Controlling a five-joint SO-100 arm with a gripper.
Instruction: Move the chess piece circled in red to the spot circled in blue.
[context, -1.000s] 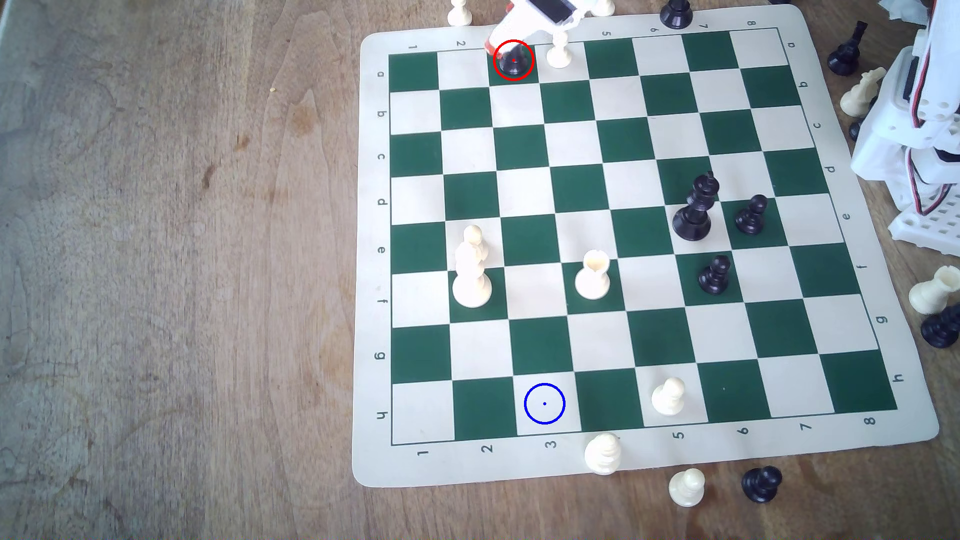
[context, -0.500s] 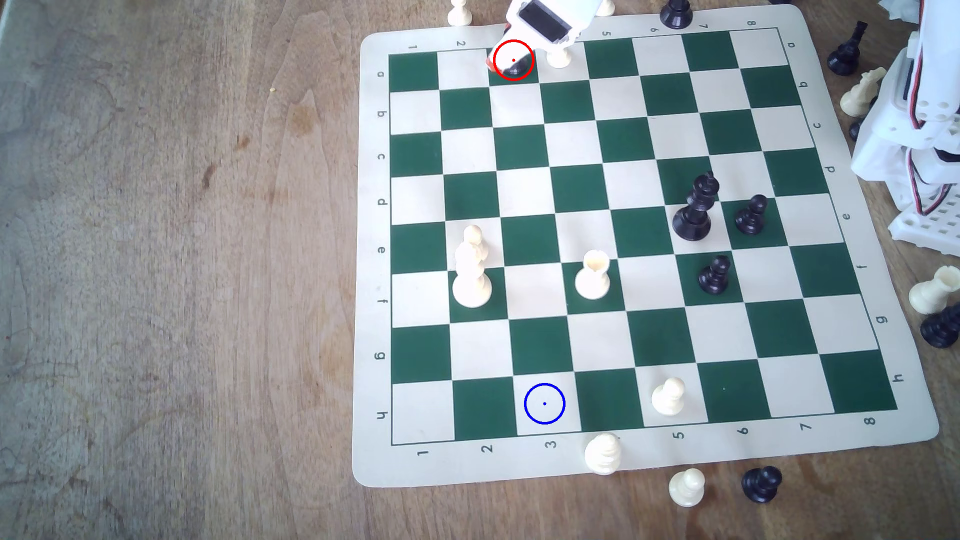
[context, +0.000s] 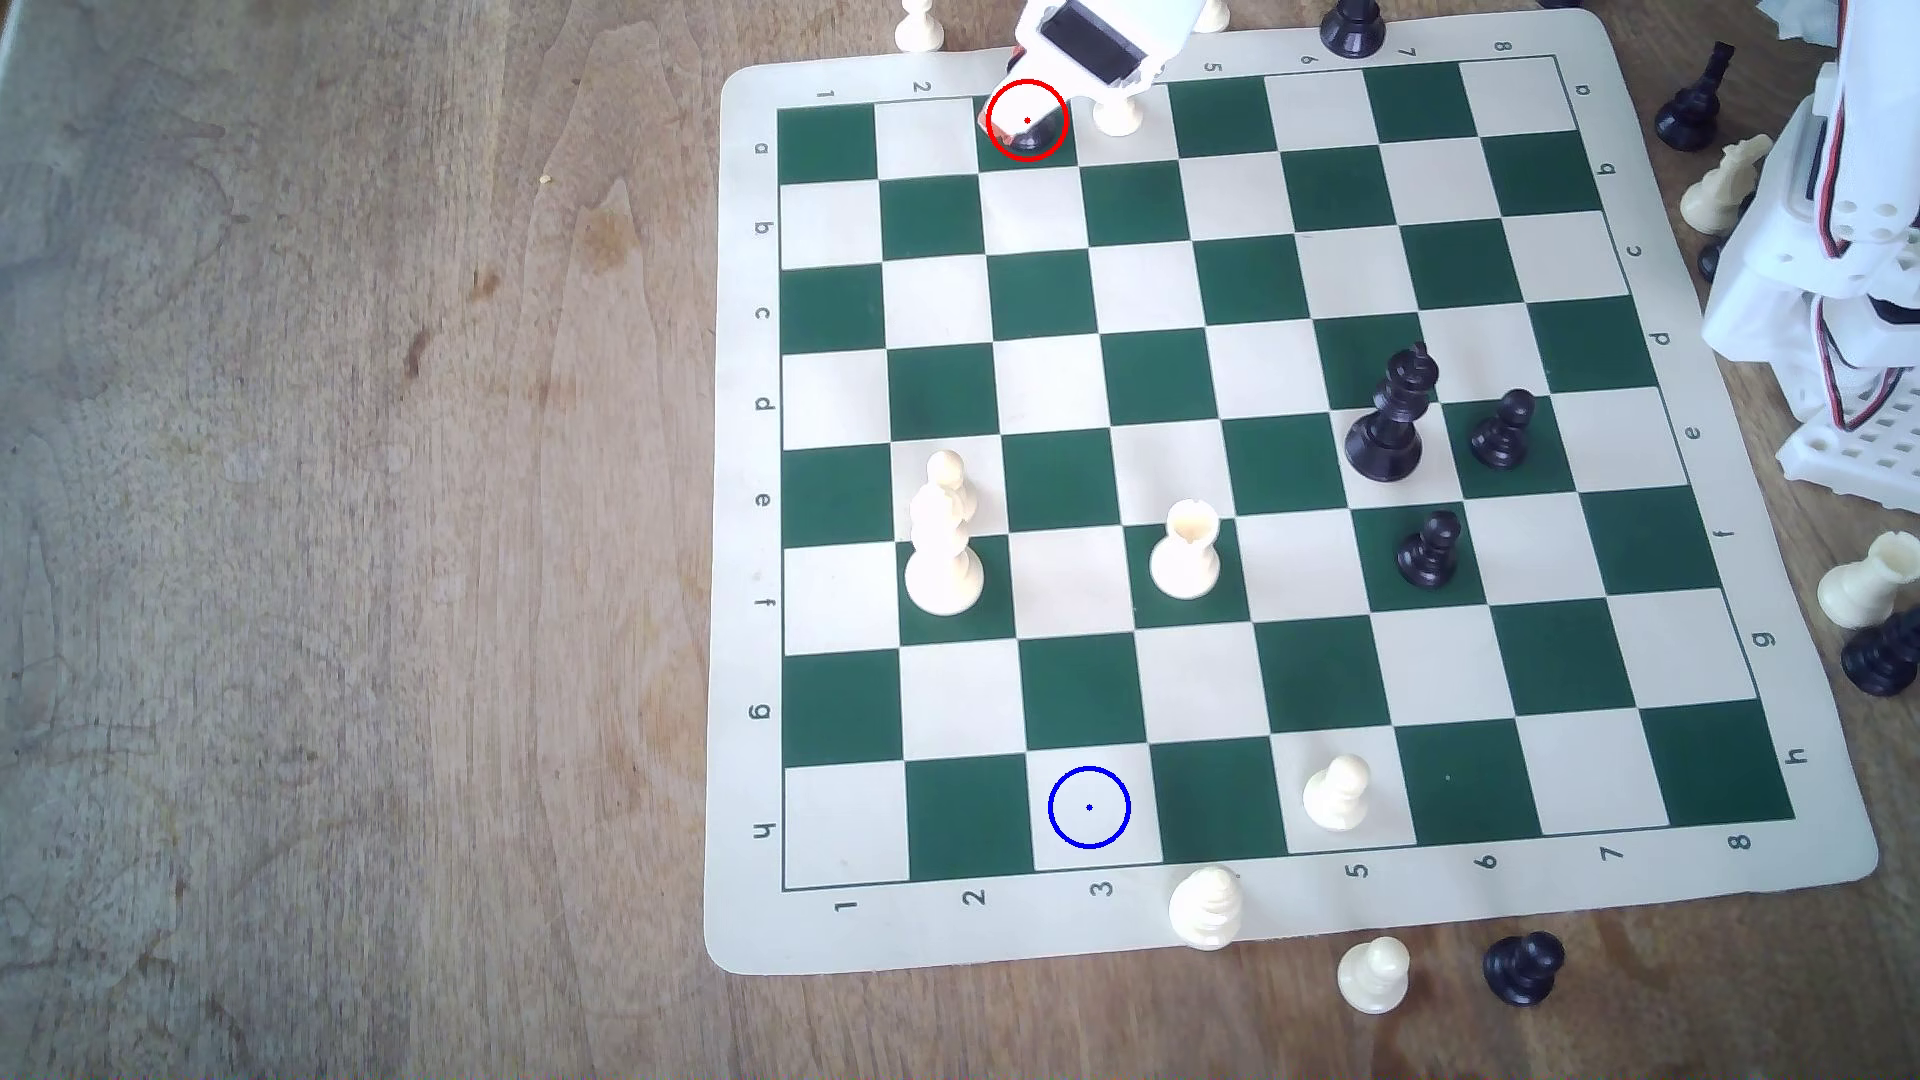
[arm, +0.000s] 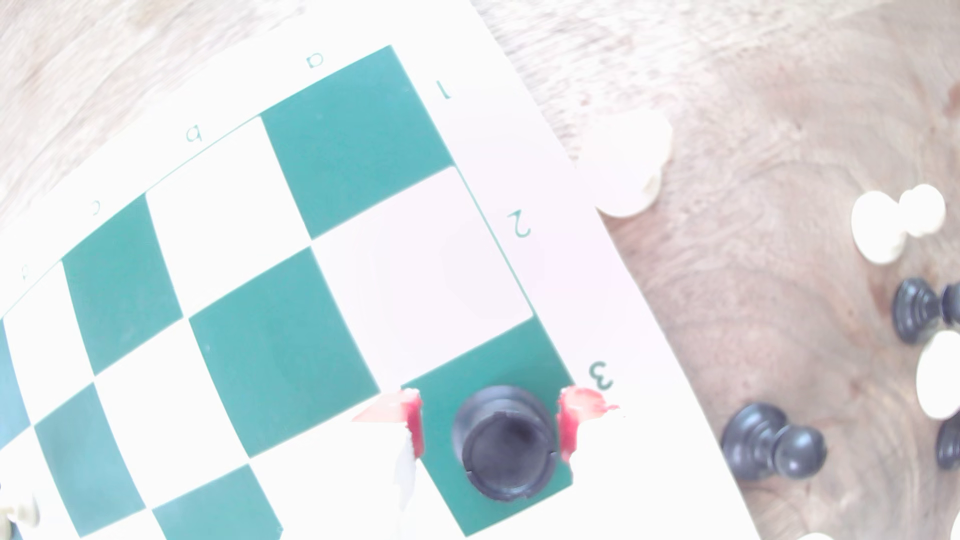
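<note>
On green a3 | black rook (arm: 503, 444) upright, stout, notched top | jaws apart, straddling it

The exterior view looks steeply down from above on the whole chess board (context: 748, 519) and the wooden table (context: 312, 519), from far off, with the gripper (context: 1023, 119) small at the board's far edge. The wrist view sits close above the gripper (arm: 491, 423), facing down past its red fingertips (arm: 414, 423) onto the black rook (arm: 501, 444) between them. Both views share the board corner around the gripper: the rook (context: 1029, 133), its green square, and rows a and b.
</note>
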